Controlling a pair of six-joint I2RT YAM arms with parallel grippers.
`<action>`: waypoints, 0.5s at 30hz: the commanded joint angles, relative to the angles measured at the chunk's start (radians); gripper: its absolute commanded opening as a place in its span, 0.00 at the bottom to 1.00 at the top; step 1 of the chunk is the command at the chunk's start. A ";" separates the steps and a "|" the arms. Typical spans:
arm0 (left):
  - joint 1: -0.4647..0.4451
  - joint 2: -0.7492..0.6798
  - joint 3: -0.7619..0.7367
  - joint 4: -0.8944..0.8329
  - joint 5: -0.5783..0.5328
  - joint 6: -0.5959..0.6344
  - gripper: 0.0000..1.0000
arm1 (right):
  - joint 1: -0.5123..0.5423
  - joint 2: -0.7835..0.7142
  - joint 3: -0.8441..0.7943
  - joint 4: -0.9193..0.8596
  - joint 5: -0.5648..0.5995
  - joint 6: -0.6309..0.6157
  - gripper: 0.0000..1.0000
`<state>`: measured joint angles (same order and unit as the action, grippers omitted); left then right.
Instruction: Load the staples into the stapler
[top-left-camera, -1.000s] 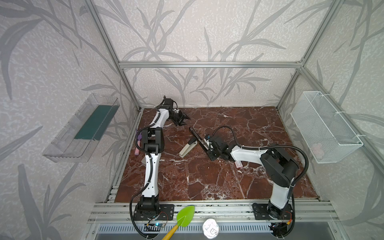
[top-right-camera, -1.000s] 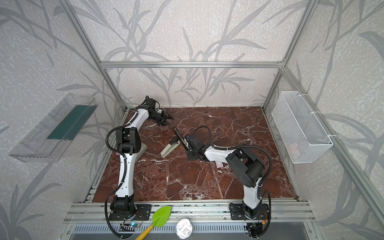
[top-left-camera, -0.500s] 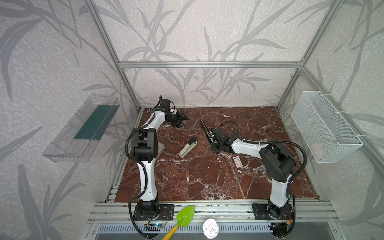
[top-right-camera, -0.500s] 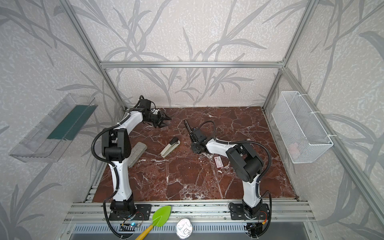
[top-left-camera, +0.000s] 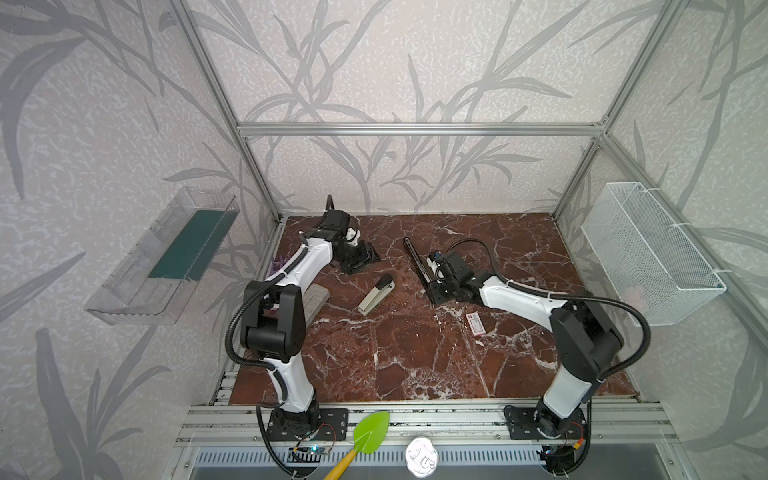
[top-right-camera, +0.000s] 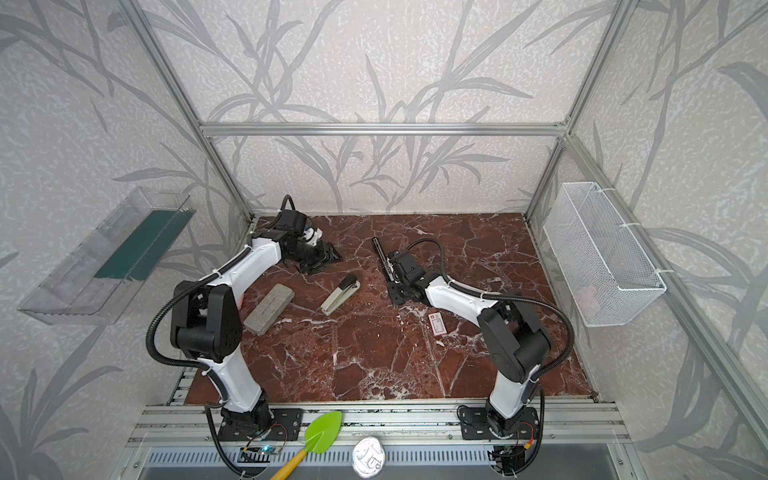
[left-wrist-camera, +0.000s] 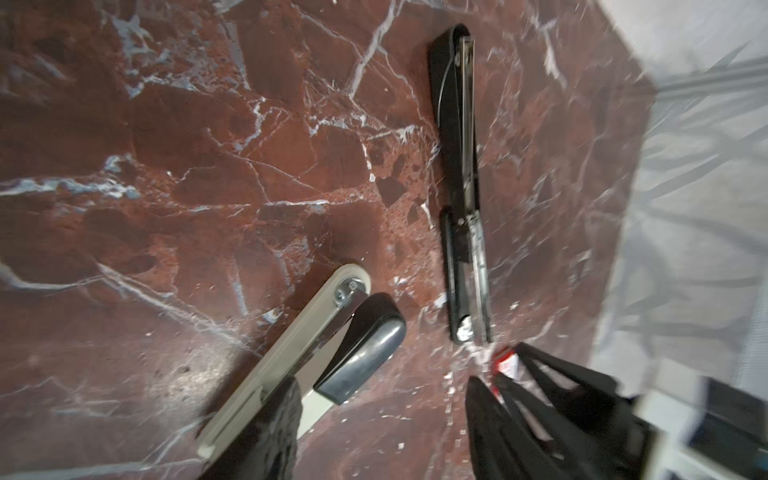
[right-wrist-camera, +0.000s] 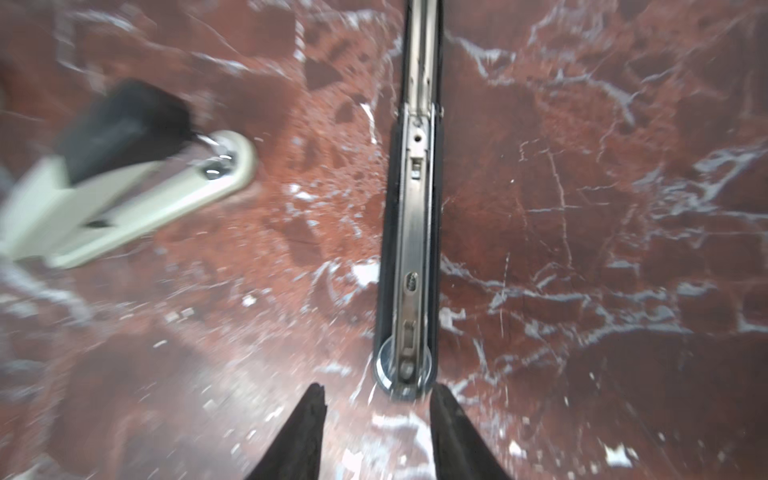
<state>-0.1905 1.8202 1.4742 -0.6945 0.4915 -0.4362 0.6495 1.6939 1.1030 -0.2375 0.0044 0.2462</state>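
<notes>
The stapler (top-left-camera: 419, 266) lies opened flat, rail exposed; the staples (top-left-camera: 476, 323) lie boxed near it, 0 loaded. The right tool (right-wrist-camera: 378, 392), at its rounded end, and the left tool (left-wrist-camera: 378, 388) stand parted, empty.

Both arms stretch forward with elbows bent, wrists held low. The left gripper (left-wrist-camera: 382, 415) has its fingers spread wide, nothing between them. The right gripper (right-wrist-camera: 380, 415) has its fingers parted less widely, likewise holding nothing.

A red marble table (top-left-camera: 415, 357) carries a black stapler (top-left-camera: 417, 259), opened flat, with a beige stapler (top-left-camera: 376, 295) near it. A staples box (top-left-camera: 476, 323) and a grey block (top-right-camera: 269, 308) lie well apart.
</notes>
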 joint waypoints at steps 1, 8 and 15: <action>-0.089 0.013 0.055 -0.153 -0.230 0.230 0.64 | 0.002 -0.107 -0.089 0.013 -0.083 0.032 0.43; -0.184 0.107 0.128 -0.192 -0.372 0.384 0.64 | 0.002 -0.237 -0.242 0.062 -0.115 0.082 0.42; -0.194 0.201 0.206 -0.219 -0.451 0.407 0.64 | 0.002 -0.261 -0.276 0.087 -0.131 0.087 0.41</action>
<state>-0.3843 1.9991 1.6421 -0.8654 0.1070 -0.0799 0.6495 1.4685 0.8322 -0.1860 -0.1066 0.3214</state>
